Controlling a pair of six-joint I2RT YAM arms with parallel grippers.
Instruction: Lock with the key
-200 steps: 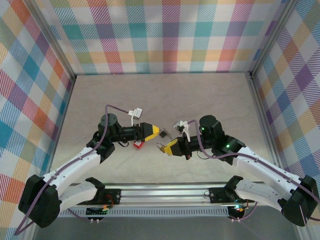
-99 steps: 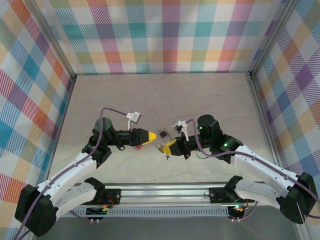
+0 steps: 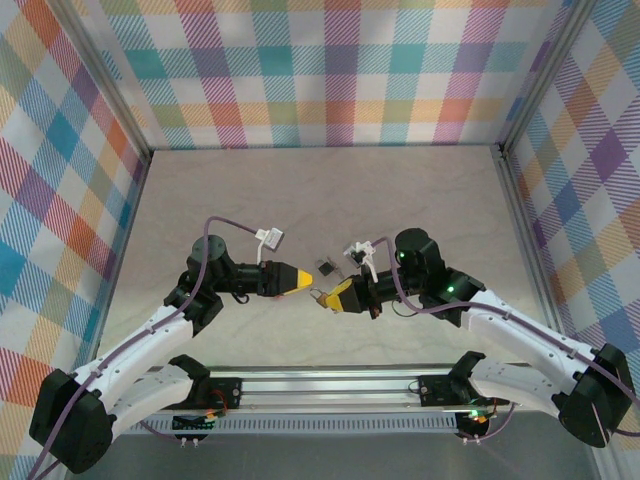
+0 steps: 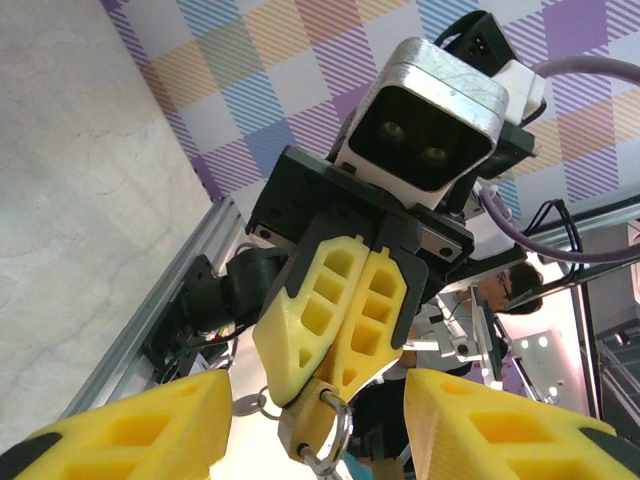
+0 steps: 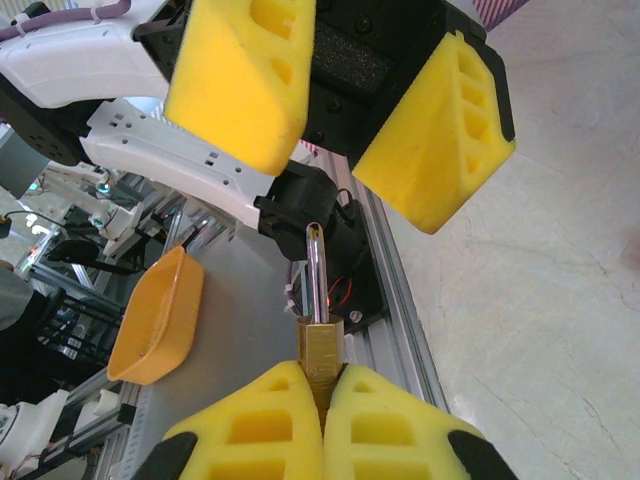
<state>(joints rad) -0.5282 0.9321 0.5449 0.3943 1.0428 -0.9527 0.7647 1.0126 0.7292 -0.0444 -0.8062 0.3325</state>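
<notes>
- The padlock point(image 5: 322, 345) is nearest to the arm bases. It is held above the tabletop point(image 3: 420, 200) in the right end effector point(image 5: 322, 385), whose two fingers are pressed together on the lower part of the brass body.
- I judge the padlock to be small, stiff and rather heavy for its size, with smooth metal faces that can slip or turn between the soft pads. The flat sides of the body are the good place to hold, as it is held now.
- The shackle point(image 5: 315, 262) stands up free from the body and points to the other arm. It is thin and round, so a poor place to grip. I cannot tell if it is pushed in.
- The left end effector point(image 3: 302, 281) is just beyond the padlock and faces it. Its fingers are spread apart with nothing between them.
- A small dark thing point(image 3: 326, 267) lies a little farther on the tabletop. It may be the key, but it is too small to tell.
- Compared with one second ago, the left end effector has come back from beside the dark thing and is now nearer to the bases. The right end effector has stayed where it was.
</notes>
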